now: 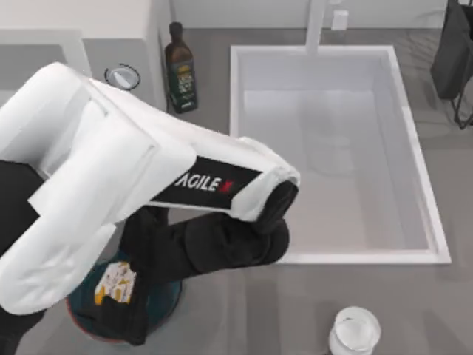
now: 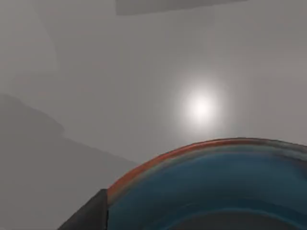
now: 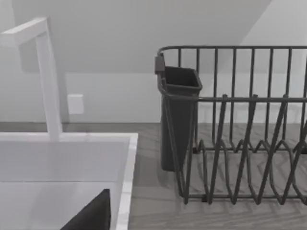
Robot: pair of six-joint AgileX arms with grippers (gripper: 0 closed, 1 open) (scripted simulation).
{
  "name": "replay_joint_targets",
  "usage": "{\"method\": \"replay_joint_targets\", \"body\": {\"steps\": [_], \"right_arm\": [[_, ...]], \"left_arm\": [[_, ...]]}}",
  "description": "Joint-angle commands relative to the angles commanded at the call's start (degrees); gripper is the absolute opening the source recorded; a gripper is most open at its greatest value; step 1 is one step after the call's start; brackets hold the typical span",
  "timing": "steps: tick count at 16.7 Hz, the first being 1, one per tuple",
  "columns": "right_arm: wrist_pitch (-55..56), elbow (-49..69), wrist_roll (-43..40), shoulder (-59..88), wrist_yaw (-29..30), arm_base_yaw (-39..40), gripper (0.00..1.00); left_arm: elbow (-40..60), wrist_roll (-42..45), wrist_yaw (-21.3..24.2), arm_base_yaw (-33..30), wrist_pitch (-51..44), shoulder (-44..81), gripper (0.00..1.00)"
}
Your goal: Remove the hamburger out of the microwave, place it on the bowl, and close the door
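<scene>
The hamburger, white paper with orange patches, lies in the blue bowl at the table's front left. My left gripper reaches down into the bowl, open, with the hamburger between its black fingers. The left wrist view looks low across the bowl and its reddish rim, with one fingertip showing. The white microwave stands at the back left, one dial in sight. My left arm hides how its door stands. The right wrist view shows one fingertip of my parked right gripper, set wide apart.
A dark oil bottle stands beside the microwave. A white sink with a faucet takes up the middle and right. A white jar sits at the front edge. A dark dish rack stands at the far right.
</scene>
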Motion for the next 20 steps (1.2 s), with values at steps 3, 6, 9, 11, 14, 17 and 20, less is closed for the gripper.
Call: {"method": "replay_joint_targets", "body": {"steps": [3,6,9,11,14,17,20], "right_arm": [[0.00,0.00,0.00,0.00,0.00,0.00,1.00],[0.00,0.00,0.00,0.00,0.00,0.00,1.00],[0.00,0.00,0.00,0.00,0.00,0.00,1.00],[0.00,0.00,0.00,0.00,0.00,0.00,1.00],[0.00,0.00,0.00,0.00,0.00,0.00,1.00],[0.00,0.00,0.00,0.00,0.00,0.00,1.00],[0.00,0.00,0.00,0.00,0.00,0.00,1.00]], "left_arm": [[-4.86,10.60,4.51,4.01,5.15,-9.95,1.00],[-12.34,26.52,10.23,9.62,13.17,-24.70,1.00],[-22.34,47.57,16.50,16.52,24.13,-43.20,1.00],[-30.10,63.78,20.67,21.56,32.75,-57.14,1.00],[-42.51,88.67,26.36,29.17,46.65,-78.52,1.00],[-54.67,110.48,30.90,36.18,60.51,-97.59,1.00],[-65.32,127.35,34.03,41.94,72.88,-112.40,1.00]]}}
